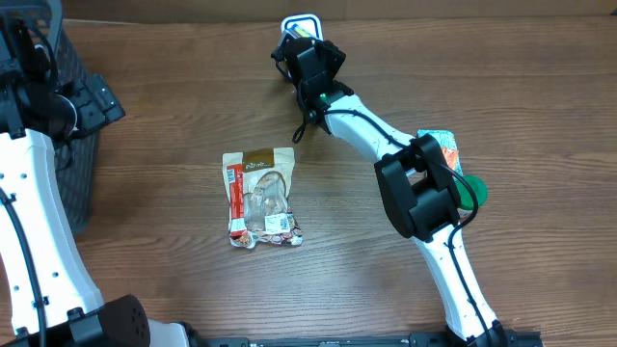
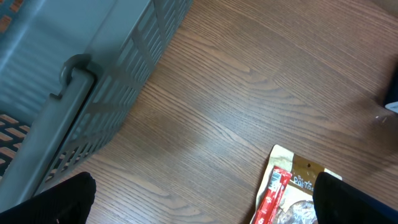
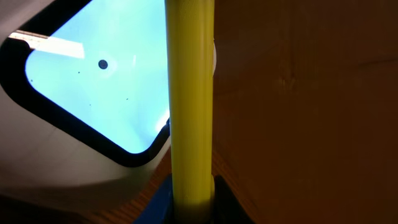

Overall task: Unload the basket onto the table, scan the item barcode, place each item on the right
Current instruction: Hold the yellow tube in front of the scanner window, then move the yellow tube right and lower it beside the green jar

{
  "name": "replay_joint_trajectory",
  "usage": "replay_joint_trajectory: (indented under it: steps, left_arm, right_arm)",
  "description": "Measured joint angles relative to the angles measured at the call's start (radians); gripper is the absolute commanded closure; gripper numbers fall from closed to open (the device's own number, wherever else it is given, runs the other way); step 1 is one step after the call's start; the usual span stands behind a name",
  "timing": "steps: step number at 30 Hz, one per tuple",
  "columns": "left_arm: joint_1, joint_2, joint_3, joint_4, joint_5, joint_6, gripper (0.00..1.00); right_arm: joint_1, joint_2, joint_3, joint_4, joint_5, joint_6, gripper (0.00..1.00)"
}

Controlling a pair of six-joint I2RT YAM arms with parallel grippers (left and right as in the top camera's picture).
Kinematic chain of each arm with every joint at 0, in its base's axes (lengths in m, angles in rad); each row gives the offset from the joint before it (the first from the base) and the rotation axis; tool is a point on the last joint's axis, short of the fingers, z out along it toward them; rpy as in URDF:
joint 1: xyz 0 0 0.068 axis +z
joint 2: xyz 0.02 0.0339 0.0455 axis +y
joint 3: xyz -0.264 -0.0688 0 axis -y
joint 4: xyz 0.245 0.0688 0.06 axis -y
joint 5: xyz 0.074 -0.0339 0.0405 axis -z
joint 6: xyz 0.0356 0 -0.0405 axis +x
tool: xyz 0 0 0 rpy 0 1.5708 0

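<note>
The thin yellow-edged flat item (image 3: 189, 106) stands upright and edge-on in the right wrist view, a narrow yellow strip running from the top of the frame down into the right pincer (image 3: 189, 205), whose jaws are nearly closed and clamped on its lower end. Just beside it on the left is the white barcode scanner with a black-rimmed, pale blue glowing window (image 3: 93, 81), and the item's edge overlaps the window's right corner (whether the two touch cannot be told). From overhead, the right arm reaches toward the far edge of the brown wooden tabletop (image 1: 174, 116), where the scanner (image 1: 301, 21) sits, and the pincer (image 1: 308, 58) is right at it; only a sliver of yellow shows there. Nearer the middle of the tabletop lies a clear-fronted snack pouch with a brown top and a red side strip (image 1: 260, 198), flat and well apart from the scanner. An orange and green packet (image 1: 445, 146) lies on the right, partly under the right arm, with a green round object (image 1: 474, 193) near it. On the left stands a grey-blue slatted plastic basket (image 2: 93, 74). The left pincer (image 2: 199, 208) hangs beside the basket with its jaws spread wide and nothing between them, the pouch's top corner below it.
</note>
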Motion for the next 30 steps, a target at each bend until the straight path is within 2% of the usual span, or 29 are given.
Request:
replay_joint_trajectory:
  steps: [12, 16, 21, 24, 30]
  left_arm:
    - [0.000, 0.000, 0.000, 0.000, 0.000, 0.000, 0.00]
    - [0.000, 0.000, 0.000, 0.000, 0.000, 0.000, 0.00]
    - [0.000, 0.000, 0.000, 0.000, 0.000, 0.000, 0.00]
    - [0.000, 0.000, 0.000, 0.000, 0.000, 0.000, 0.00]
    - [0.000, 0.000, 0.000, 0.000, 0.000, 0.000, 0.00]
  right_arm:
    - [0.015, -0.003, 0.000, 0.013, 0.083, 0.305, 0.96]
    - [0.027, -0.038, -0.001, -0.093, 0.108, 0.396, 0.96]
    - [0.037, -0.189, -0.006, -0.451, 0.036, 0.574, 0.96]
    - [0.037, -0.309, -0.005, -0.697, -0.067, 0.706, 0.86]
    - [0.008, -0.439, 0.005, -1.146, -0.321, 0.880, 0.81]
